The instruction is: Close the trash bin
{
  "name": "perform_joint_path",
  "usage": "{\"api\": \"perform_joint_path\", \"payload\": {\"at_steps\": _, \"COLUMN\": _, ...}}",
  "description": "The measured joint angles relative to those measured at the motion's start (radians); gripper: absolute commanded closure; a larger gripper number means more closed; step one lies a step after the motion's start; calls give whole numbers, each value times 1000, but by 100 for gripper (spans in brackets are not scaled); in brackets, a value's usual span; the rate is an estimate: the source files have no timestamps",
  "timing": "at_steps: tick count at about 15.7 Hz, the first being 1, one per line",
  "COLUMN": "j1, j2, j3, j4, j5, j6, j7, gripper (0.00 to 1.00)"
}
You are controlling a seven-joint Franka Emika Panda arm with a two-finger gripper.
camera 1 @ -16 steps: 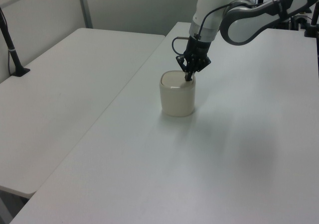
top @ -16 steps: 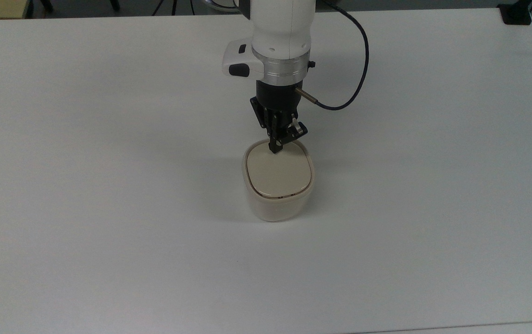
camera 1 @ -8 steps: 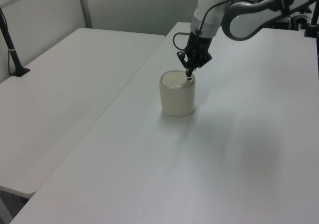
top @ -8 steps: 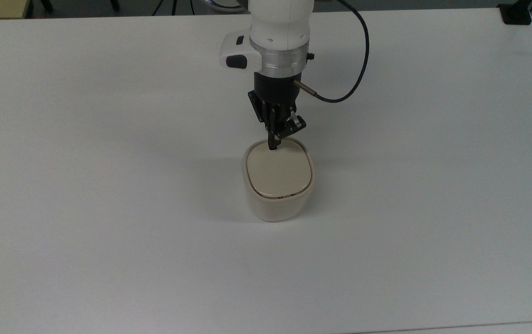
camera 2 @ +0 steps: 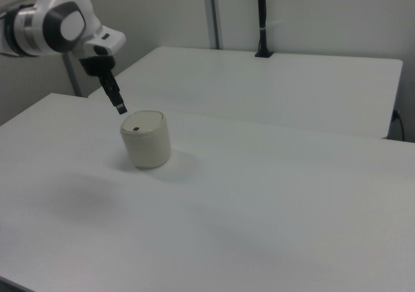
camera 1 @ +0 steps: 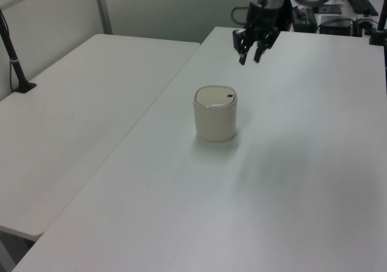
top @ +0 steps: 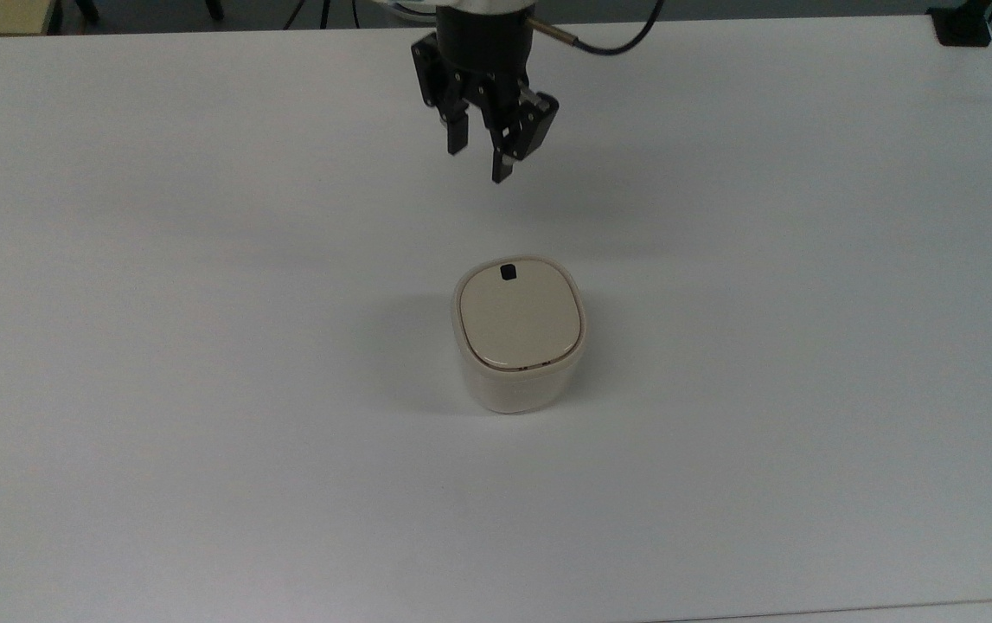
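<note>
Top view: trash bin (top: pixel 519 333) shut, standing near the middle of the white desk (top: pixel 201 346).
Its beige lid (top: pixel 520 316) lies flat in the rim, black square mark (top: pixel 508 272) showing; the hand (top: pixel 480 162) hangs apart above it, fingers spread and empty.

trash bin (top: pixel 517 388): cream-white body, plain, no pattern
lid (top: pixel 520 324): beige, a shade darker than the body, with one small black square mark (top: pixel 508 272) near its edge
gripper (top: pixel 480 157): black fingers and black housing
arm (camera 2: pixel 55 26): white shell with a grey joint band
cable (top: pixel 604 41): dark, almost black, with a metallic plug end
table (top: pixel 201 346): plain white, unpatterned
second table (camera 1: pixel 78 103): the same plain white
post (camera 2: pixel 261 16): black
</note>
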Motion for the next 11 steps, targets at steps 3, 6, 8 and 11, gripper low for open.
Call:
{"api": "perform_joint_path", "payload": {"at_steps": 3, "j1": 0, "j2": -66, "j3": 0, "j4": 0, "j5": 0, "j6": -137, "j7": -108, "gripper": 0}}
{"api": "perform_joint_path", "payload": {"at_steps": 6, "j1": -15, "j2": -116, "j3": 0, "j4": -2, "j5": 1, "j6": -246, "j7": -234, "gripper": 0}}
{"api": "perform_joint_path", "payload": {"at_steps": 8, "j1": -43, "j2": -138, "j3": 0, "j4": -4, "j5": 17, "j6": -287, "j7": -362, "gripper": 0}}
{"api": "perform_joint_path", "payload": {"at_steps": 11, "j1": -112, "j2": -158, "j3": 0, "j4": -4, "j5": 40, "j6": -296, "j7": -568, "gripper": 0}}
